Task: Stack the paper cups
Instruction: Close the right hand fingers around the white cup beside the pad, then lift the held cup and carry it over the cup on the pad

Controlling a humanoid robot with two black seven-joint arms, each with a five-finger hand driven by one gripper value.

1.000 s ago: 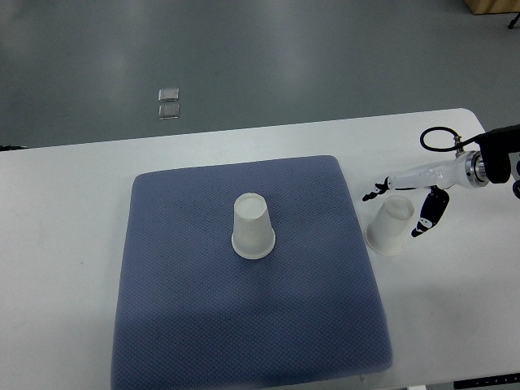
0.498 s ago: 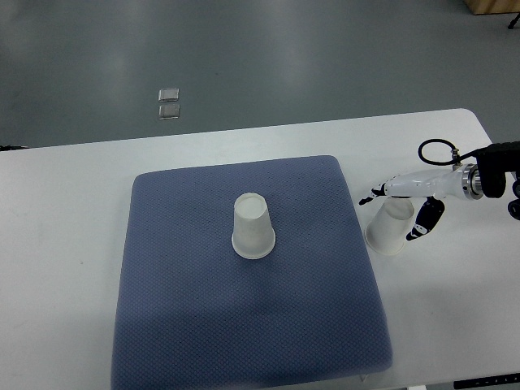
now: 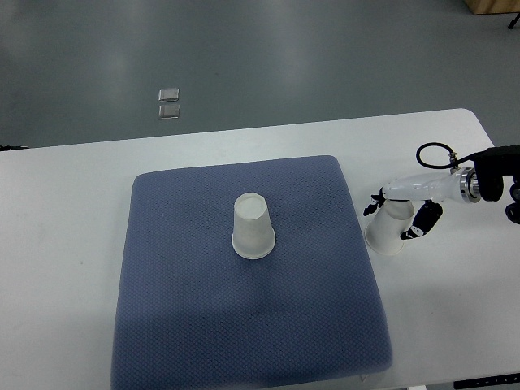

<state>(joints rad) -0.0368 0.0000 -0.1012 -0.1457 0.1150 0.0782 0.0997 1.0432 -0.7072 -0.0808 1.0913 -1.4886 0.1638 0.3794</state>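
Right robot hand [image 3: 398,215] grasping upside-down white paper cup [image 3: 387,230] on white surface [image 3: 65,244]; second inverted cup [image 3: 253,226] on blue mat [image 3: 244,325].

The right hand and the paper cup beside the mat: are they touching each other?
Cannot tell. In the top view the right hand lies over the upside-down paper cup, fingers on both sides, but this steep angle shows neither a clear contact nor a clear gap.

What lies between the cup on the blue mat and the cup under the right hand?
In the top view, only bare blue mat, its right edge and a thin strip of white table separate the mat cup from the right-side cup.
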